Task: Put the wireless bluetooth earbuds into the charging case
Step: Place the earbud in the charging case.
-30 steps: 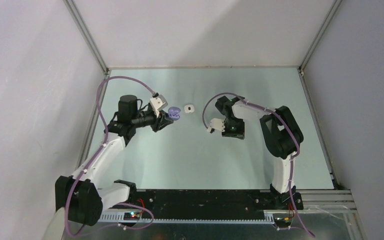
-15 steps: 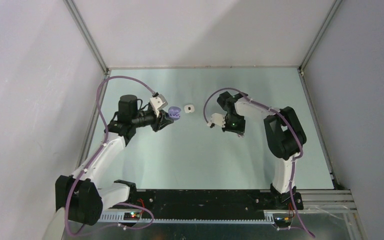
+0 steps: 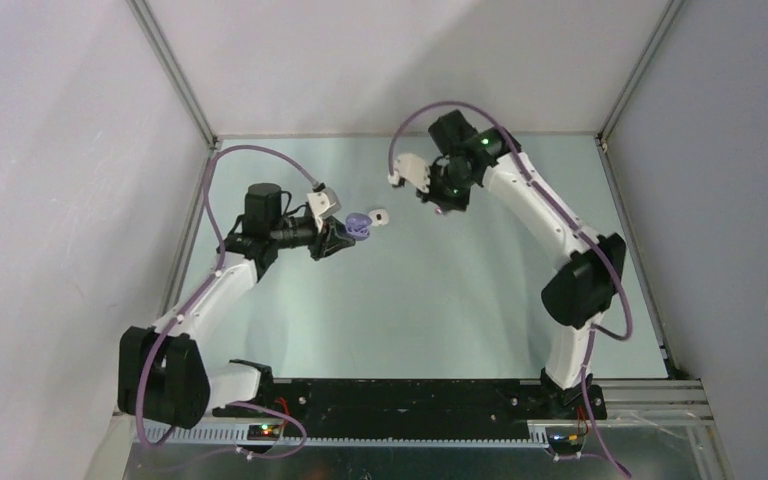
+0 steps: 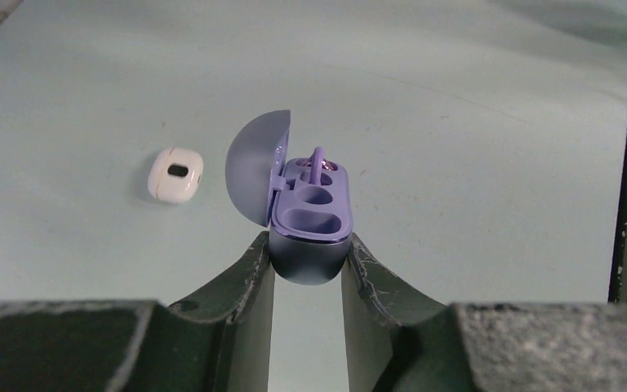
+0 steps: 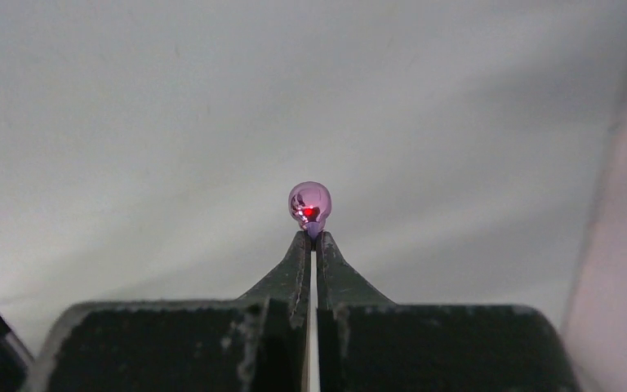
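Right wrist: right gripper point(image 5: 315, 237) pinches purple earbud point(image 5: 309, 202).

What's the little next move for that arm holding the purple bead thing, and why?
Probably bring the purple earbud, pinched in the right gripper, across and down toward the open purple case clamped by the left gripper: its near socket looks empty.

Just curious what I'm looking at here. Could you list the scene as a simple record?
Left gripper: shut on purple case, lid open
Case contents: one earbud in far slot, near slot empty
Right gripper: shut on purple earbud, held in the air
Table: white object beside the purple case, not touching
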Robot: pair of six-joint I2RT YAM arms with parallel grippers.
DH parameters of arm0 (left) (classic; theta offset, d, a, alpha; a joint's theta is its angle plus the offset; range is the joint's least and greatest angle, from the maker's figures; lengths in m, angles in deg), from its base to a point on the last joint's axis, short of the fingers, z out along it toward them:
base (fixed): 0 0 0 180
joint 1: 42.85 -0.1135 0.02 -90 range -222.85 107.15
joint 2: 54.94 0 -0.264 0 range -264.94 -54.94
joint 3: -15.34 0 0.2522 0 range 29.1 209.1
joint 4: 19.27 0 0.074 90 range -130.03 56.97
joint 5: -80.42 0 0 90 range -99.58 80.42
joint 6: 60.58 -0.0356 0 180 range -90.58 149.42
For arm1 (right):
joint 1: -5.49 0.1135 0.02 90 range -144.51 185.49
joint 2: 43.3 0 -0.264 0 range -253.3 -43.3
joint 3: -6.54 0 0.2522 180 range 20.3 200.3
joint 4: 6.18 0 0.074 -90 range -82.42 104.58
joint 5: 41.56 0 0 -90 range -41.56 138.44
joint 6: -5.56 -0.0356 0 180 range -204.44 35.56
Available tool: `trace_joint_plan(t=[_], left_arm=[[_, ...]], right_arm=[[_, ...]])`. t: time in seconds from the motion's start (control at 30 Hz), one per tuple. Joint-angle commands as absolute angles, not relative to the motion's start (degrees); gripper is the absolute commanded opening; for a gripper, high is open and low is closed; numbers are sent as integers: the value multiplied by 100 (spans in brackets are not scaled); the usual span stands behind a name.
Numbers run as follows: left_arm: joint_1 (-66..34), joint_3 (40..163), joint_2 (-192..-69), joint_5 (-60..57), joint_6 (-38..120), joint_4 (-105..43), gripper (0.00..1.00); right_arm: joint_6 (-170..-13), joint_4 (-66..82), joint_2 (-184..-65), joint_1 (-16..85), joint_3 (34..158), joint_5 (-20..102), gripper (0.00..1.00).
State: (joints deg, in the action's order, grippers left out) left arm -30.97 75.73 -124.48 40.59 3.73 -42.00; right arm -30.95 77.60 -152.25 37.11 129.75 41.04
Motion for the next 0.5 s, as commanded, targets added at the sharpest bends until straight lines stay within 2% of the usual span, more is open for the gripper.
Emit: trace_joint_plan(t=[0.0,0.2,0.47], left_arm=[[-2975,8140,-12665,4671,86,-3721,0],[-2809,8560,-12870,4882,-172,-3880,0],[-2741,8755,-12841,4972,-364,-4037,0]], right_arm=[[-3292,8137,-14623,4167,14206,3072,0],[-3916,7591,-14550,4492,14749,2330,0],[-4395,7266,-14705,4699,14844,2091,0]])
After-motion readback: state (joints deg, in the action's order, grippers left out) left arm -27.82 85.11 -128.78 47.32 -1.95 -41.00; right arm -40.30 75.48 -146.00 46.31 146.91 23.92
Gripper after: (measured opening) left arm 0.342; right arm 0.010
